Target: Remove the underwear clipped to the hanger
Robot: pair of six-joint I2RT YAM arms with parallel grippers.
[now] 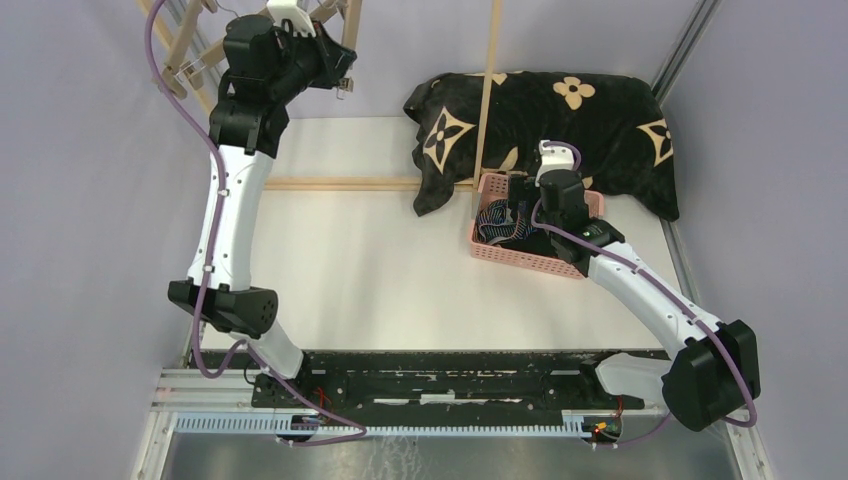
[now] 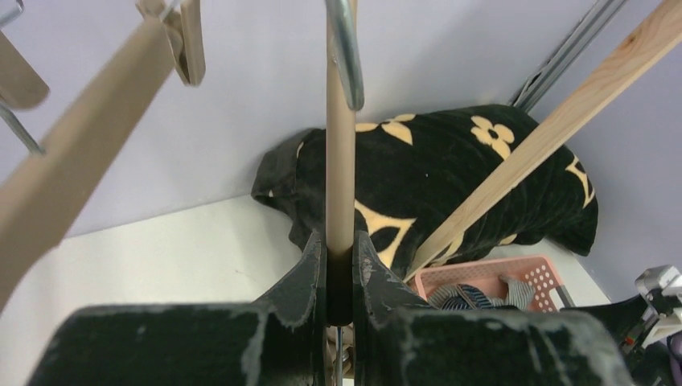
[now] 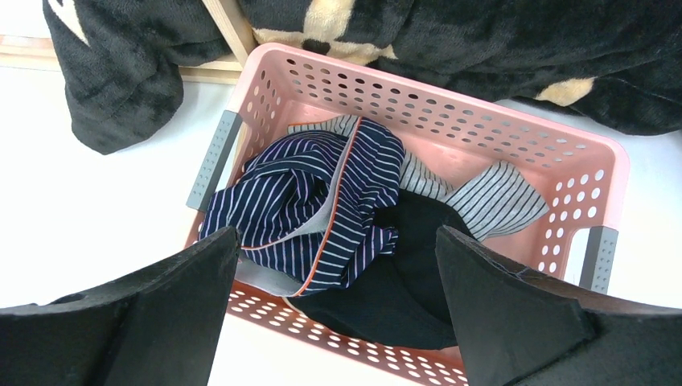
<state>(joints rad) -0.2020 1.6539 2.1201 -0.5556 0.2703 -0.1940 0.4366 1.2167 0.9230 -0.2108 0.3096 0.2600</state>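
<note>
The three boxer shorts lie in a pink basket (image 3: 450,104): navy striped (image 3: 314,201), black (image 3: 402,281) and grey-white striped (image 3: 490,197). My right gripper (image 3: 335,237) is open and empty just above them; it also shows over the basket (image 1: 520,258) in the top view (image 1: 515,215). My left gripper (image 2: 340,241) is raised at the back left (image 1: 335,60) and shut on a round wooden rod (image 2: 340,161) with a metal hook (image 2: 346,56) beside its top. A wooden hanger bar (image 2: 80,145) with a clip (image 2: 189,40) holds no cloth.
The black flower-patterned blanket (image 1: 600,120) lies behind and beside the basket. A slanted wooden post (image 1: 490,80) and a wooden base bar (image 1: 340,183) of the rack cross the table. Grey walls close in at left, back and right.
</note>
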